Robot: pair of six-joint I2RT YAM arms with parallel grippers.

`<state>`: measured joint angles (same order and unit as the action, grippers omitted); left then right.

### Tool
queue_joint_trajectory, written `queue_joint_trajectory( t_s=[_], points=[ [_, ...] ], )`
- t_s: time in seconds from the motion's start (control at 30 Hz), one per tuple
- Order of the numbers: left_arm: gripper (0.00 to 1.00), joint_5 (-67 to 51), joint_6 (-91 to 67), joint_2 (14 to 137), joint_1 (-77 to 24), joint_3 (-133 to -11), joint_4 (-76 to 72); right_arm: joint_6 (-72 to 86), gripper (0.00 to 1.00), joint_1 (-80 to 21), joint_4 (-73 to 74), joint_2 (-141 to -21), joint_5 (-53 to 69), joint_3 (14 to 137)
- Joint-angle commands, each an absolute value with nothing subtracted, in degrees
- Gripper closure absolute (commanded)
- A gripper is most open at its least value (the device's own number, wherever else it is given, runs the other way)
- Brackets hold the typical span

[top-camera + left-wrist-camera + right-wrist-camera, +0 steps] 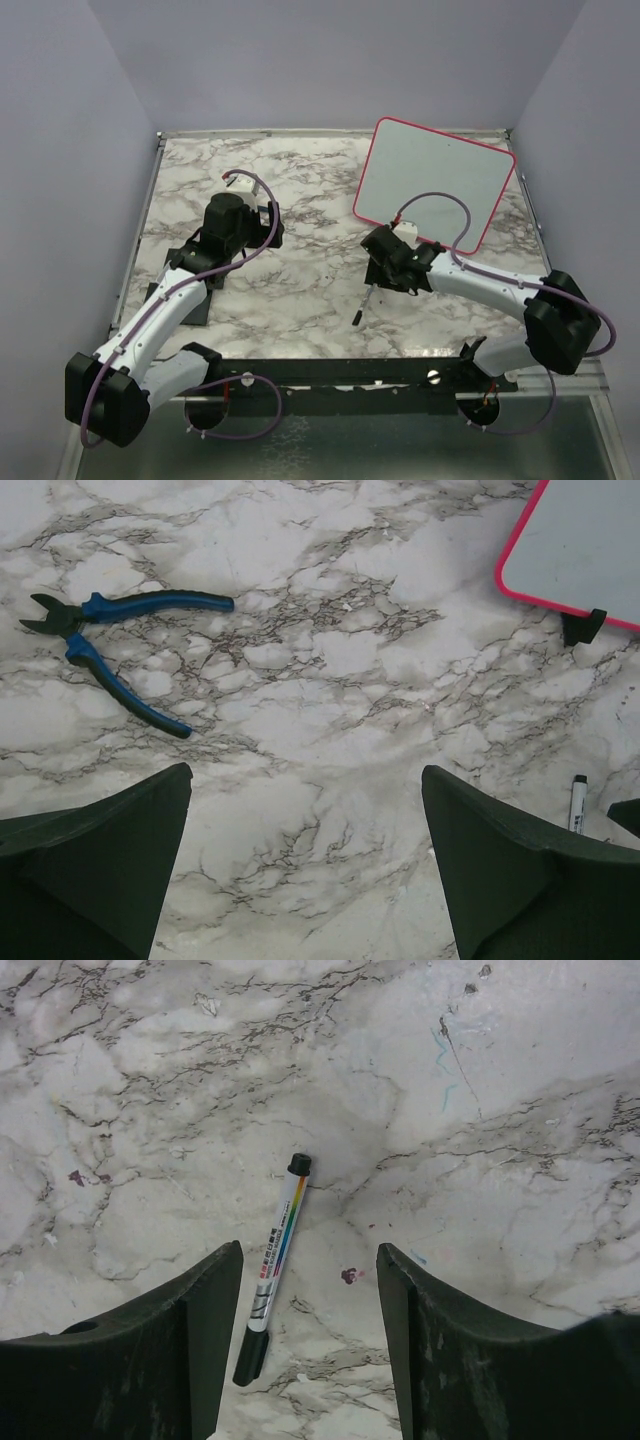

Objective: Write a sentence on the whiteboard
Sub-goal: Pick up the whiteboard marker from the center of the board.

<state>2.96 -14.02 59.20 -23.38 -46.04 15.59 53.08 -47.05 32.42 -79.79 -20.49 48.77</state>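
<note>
Marble table [300,200], red-framed whiteboard [435,180], rounded corners

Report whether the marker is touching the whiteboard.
Apart. In the left wrist view, a stretch of bare marble separates the marker from the whiteboard; the top external view shows the same gap.

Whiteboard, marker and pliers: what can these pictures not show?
Whiteboard: top view, near edge partly hidden by the right arm; left wrist view, cut off by the frame.
Marker: right wrist view, label too small to read.
Pliers: absent from top view, maybe under left arm.
</note>
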Motion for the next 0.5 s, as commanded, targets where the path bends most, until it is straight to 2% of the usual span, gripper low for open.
queue_joint_trajectory(
  t_s=[0.0, 0.2, 0.47],
  points=[
    [0.01, 1.92, -13.47, 57.89, -23.65, -45.72, 15.56, 57.84, 0.40, -48.55, 33.24, -83.31, -24.18, 50.77],
    [0.01, 2.43, -13.31, 57.57, -23.64, -45.75, 15.67, 62.51, 0.41, -50.52, 32.24, -87.99, -27.38, 52.28],
    [0.01, 2.99, -13.20, 57.22, -23.66, -45.84, 15.89, 64.27, 0.52, -51.05, 33.50, -92.13, -28.90, 53.15]
  ],
)
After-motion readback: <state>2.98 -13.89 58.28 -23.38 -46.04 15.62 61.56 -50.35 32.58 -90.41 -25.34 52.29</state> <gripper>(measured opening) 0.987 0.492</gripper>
